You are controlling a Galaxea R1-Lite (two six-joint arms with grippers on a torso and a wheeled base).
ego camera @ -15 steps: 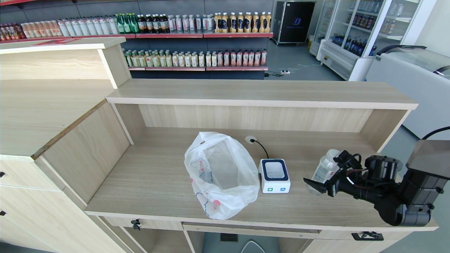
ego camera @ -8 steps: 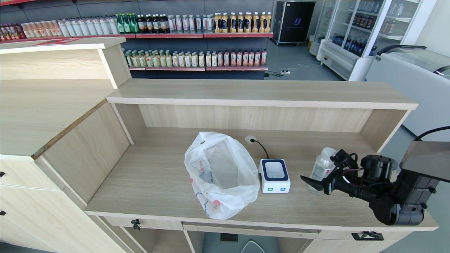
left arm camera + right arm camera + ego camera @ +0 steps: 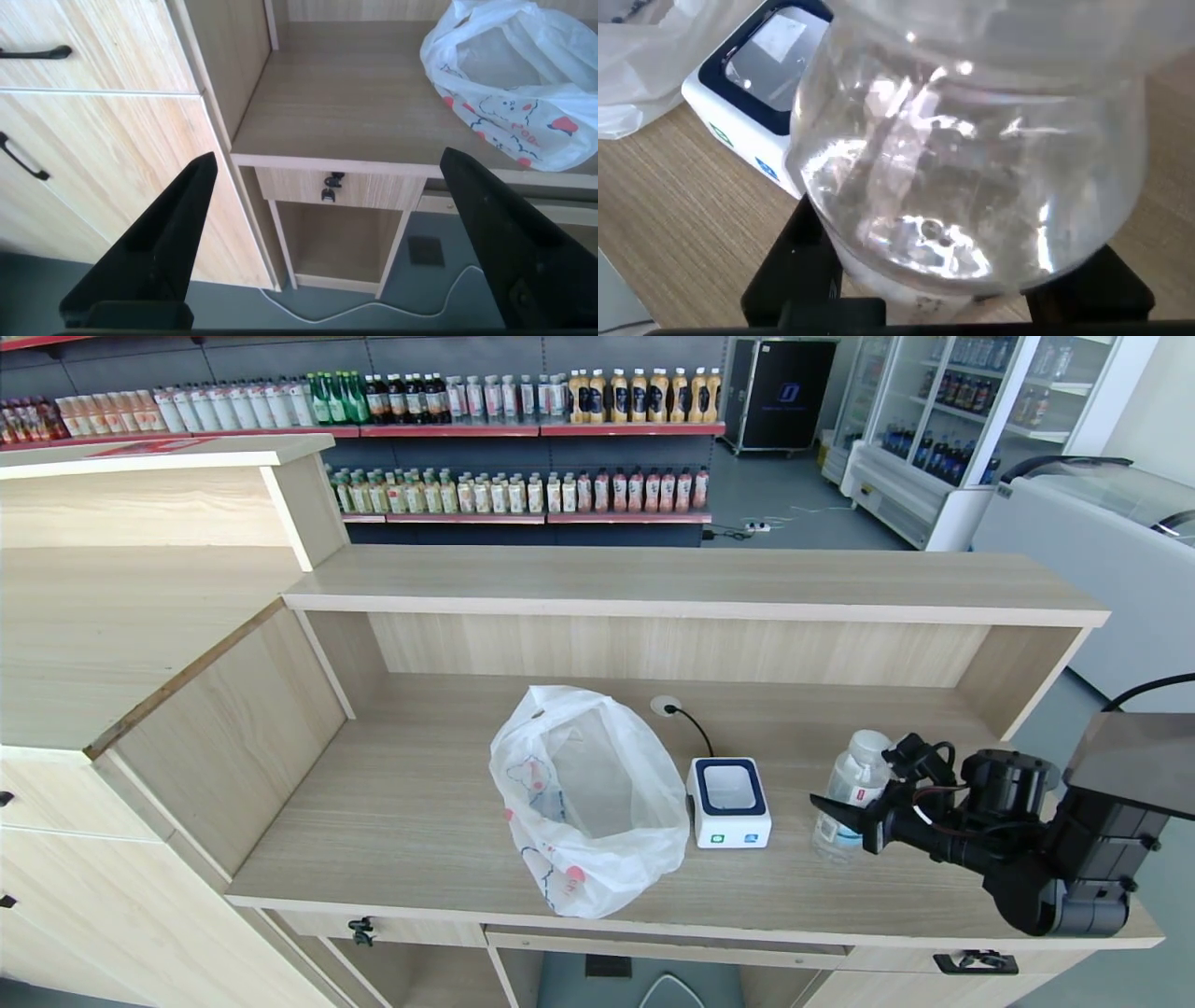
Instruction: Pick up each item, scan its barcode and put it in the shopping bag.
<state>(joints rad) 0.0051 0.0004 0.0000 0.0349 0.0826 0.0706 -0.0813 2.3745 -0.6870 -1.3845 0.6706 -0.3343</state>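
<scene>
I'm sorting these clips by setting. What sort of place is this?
Most likely a small shop's checkout: a wooden counter with a barcode scanner and an open shopping bag on it, shelves of bottled drinks behind it, and glass-door drink fridges off to the robot's right.

1 clear water bottle (image 3: pixel 851 791), white cap, was upright, near the scanner's (image 3: pixel 730 801) right side. Scanner: white box, dark-framed window facing up. 1 white printed shopping bag (image 3: pixel 583 798) sat open-mouthed just left of it.
</scene>
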